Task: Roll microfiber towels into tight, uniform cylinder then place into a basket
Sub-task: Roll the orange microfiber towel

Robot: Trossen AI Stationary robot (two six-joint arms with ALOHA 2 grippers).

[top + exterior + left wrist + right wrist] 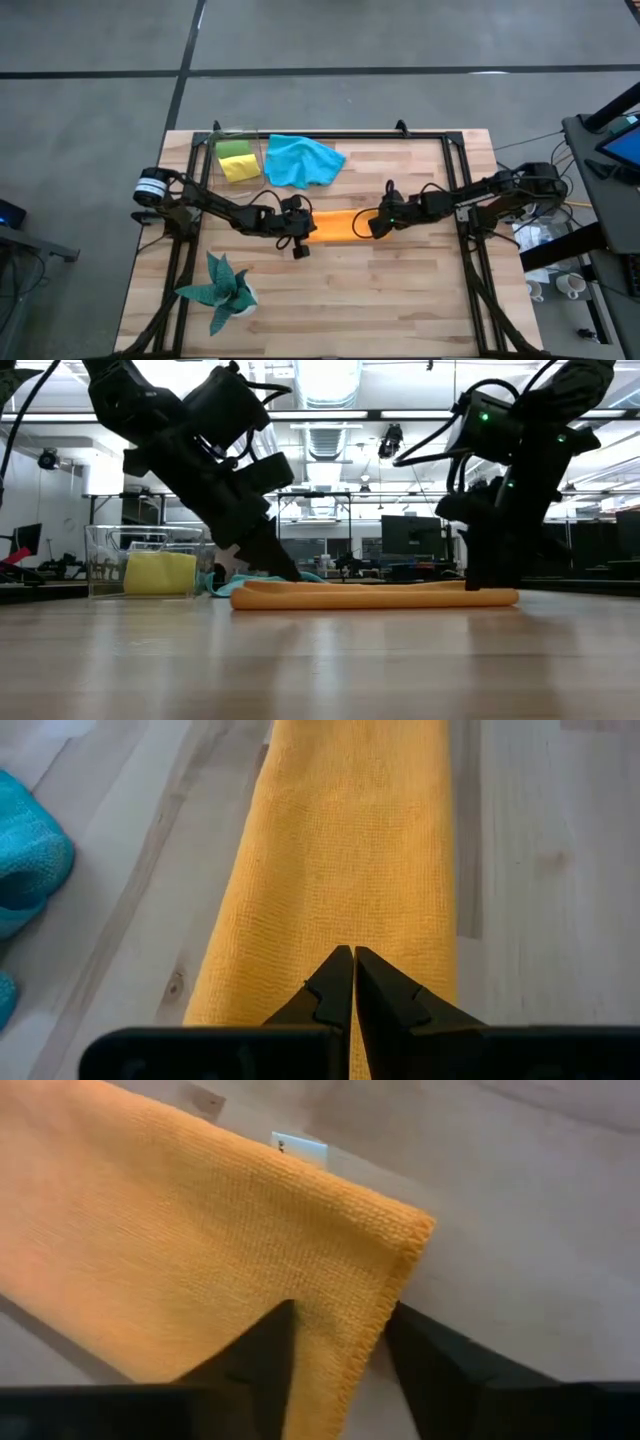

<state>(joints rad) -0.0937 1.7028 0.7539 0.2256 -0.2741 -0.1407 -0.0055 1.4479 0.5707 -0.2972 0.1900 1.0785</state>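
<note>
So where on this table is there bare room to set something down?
Bare wood lies along the near edge, right of the plant, and right of the blue towel. Crowded: the basket corner and the middle, where both grippers meet the orange towel.

even, fairly bright indoor light overall. low view: ceiling light panels (325,380) blow out to white glare; both arms read as dark silhouettes vs the bright room, soft sheen on the near table top (320,660), foreground wood a bit soft. high view: flat light, only faint shadows under the arms. left wrist view: orange towel (340,850) weave sharp, own fingers slightly blurred. right wrist view: dimmer, fingers out of focus, soft shadow under the towel edge.
</note>
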